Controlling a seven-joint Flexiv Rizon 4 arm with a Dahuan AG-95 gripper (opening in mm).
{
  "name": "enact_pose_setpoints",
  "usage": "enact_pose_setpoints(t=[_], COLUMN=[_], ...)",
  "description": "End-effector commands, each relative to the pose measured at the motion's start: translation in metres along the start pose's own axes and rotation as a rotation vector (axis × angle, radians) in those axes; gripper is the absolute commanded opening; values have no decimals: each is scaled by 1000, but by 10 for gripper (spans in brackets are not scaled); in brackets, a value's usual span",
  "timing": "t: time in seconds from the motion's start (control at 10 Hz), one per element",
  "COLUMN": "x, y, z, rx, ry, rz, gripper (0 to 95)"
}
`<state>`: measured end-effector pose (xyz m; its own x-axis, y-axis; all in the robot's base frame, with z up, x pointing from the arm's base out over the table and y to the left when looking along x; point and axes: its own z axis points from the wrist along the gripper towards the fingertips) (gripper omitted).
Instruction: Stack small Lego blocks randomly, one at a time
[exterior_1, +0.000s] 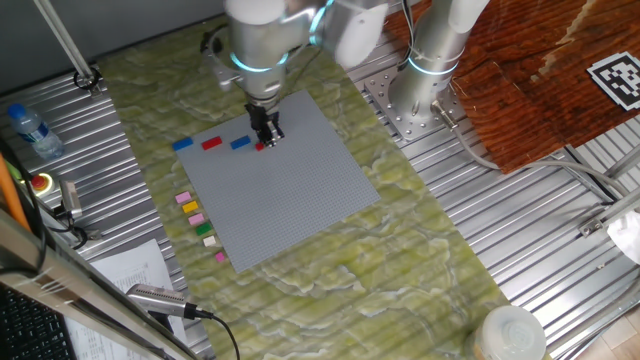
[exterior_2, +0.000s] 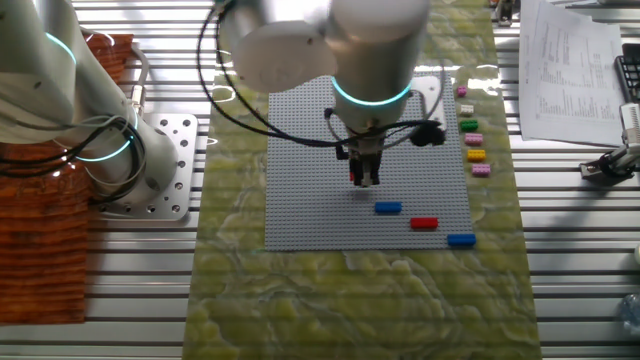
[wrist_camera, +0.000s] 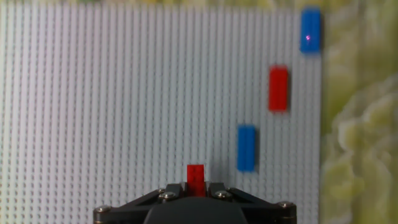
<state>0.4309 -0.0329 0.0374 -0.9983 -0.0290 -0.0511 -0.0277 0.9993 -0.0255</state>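
My gripper (wrist_camera: 196, 186) is shut on a small red Lego block (wrist_camera: 196, 175) and holds it low over the grey baseplate (wrist_camera: 112, 93). The gripper also shows in one fixed view (exterior_1: 266, 132) with the red block (exterior_1: 261, 146) at its tips, and in the other fixed view (exterior_2: 365, 172). Three blocks lie in a diagonal row on the plate: a blue one (wrist_camera: 247, 147) next to my gripper, a red one (wrist_camera: 278, 88), and a blue one (wrist_camera: 310, 29) at the plate's edge. They also show in one fixed view: blue (exterior_1: 241, 143), red (exterior_1: 211, 143), blue (exterior_1: 182, 145).
A column of loose small blocks, pink, yellow, green and cream (exterior_1: 194, 216), lies on the green mat beside the baseplate, also seen in the other fixed view (exterior_2: 472, 138). A second arm's base (exterior_1: 432, 70) stands at the back. Papers (exterior_2: 575, 70) lie to one side.
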Motion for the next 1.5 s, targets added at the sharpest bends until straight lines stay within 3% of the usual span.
enact_pose_setpoints(t=[0.1,0.5,1.5], x=[4,-8,-8], y=[0,-3,-13], z=[8,18,21], rx=[9,25,19], ry=[-15,-19,3], rz=[15,44,-12], gripper=[0,0,0])
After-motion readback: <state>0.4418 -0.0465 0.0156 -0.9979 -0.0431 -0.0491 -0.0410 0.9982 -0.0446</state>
